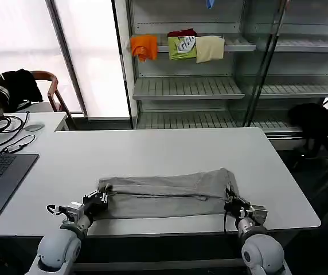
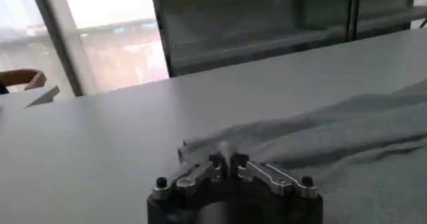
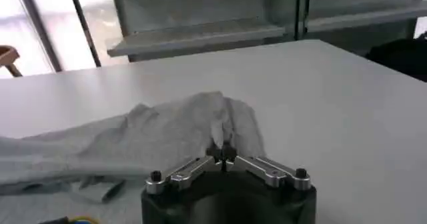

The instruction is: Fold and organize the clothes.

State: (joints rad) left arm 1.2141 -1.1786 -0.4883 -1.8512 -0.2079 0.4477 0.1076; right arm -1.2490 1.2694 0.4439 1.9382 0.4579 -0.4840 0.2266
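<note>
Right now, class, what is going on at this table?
A two-armed robot is folding a grey shirt on a white table. The shirt lies bunched into a long band across the near edge. The left gripper is shut on the shirt's left end, and the right gripper is shut on its right end, both low at the table surface. Behind, orange, green and cream folded garments sit on a shelf, and a laptop rests on the table to the left.

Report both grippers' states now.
Left gripper: shut on the near left edge of the grey shirt.
Right gripper: shut on the shirt's right end.
</note>
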